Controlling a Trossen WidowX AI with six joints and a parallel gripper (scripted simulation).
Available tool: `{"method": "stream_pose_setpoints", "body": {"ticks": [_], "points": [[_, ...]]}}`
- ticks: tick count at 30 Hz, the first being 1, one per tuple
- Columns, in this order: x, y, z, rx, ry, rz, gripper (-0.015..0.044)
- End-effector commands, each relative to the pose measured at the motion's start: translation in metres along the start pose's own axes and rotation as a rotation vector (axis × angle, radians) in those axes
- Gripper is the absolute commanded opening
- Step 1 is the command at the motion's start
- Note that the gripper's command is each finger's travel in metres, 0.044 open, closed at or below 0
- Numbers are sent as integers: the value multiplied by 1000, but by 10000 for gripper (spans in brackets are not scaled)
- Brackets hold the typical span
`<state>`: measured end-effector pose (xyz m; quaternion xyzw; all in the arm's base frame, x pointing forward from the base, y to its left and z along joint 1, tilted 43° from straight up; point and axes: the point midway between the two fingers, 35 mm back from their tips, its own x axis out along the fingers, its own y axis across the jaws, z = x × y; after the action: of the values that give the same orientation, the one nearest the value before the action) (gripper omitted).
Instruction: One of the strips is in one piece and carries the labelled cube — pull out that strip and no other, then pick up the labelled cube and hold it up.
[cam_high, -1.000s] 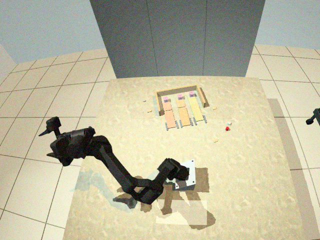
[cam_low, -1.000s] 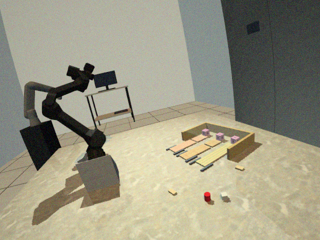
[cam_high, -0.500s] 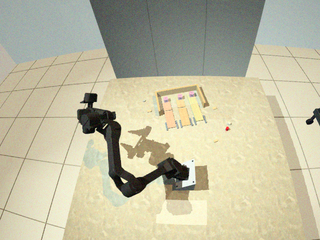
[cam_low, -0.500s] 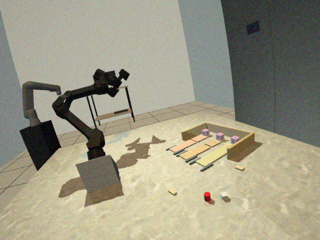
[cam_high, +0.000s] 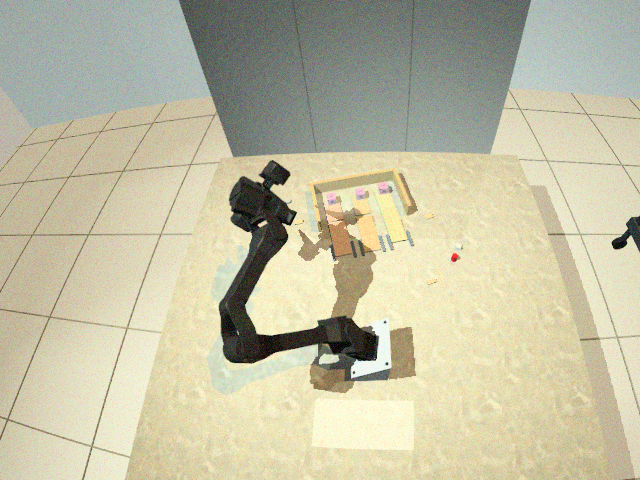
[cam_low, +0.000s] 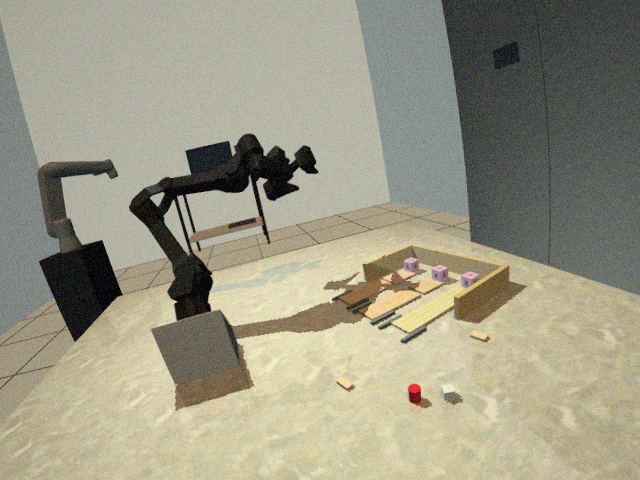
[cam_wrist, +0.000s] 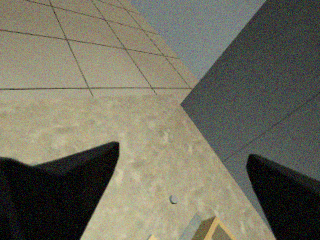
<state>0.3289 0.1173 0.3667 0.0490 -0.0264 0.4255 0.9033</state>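
The yellow strip (cam_high: 392, 219) (cam_low: 429, 310) on the right looks unbroken; a pink lettered cube (cam_high: 383, 187) (cam_low: 469, 279) is at its far end. The orange middle strip (cam_high: 369, 232) (cam_low: 391, 303) is in two pieces, with a cube (cam_high: 360, 193) (cam_low: 439, 273) at its back. The reddish left strip (cam_high: 340, 240) (cam_low: 361, 293), partly shadowed, also shows a break, with a cube (cam_high: 331, 197) (cam_low: 410, 265) behind. The cubes' letters are too small to read. My gripper (cam_wrist: 183, 155) is open and empty, raised above the table left of the strips.
Wooden walls (cam_high: 408, 193) (cam_low: 480, 291) surround the cubes on three sides. Dark rails (cam_high: 410, 238) (cam_low: 413, 334) flank the strips' near ends. A red cylinder (cam_high: 454, 257) (cam_low: 414, 393), a white block (cam_low: 447, 391) and small wooden pieces (cam_high: 432, 281) (cam_low: 344, 383) lie right of centre.
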Motion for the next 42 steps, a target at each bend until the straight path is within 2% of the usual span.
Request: {"method": "stream_pose_setpoints", "body": {"ticks": [1,9,16,38,42], "points": [[-13,-41,-52,132,105,-95,400],[-70,-104,-161,460,278,-306,400],[-133,-119,-245,785,365,-467,400],[-135,-119,-247,794,366,-471,400],[-128,-137,-253,797,437,-462,295]]}}
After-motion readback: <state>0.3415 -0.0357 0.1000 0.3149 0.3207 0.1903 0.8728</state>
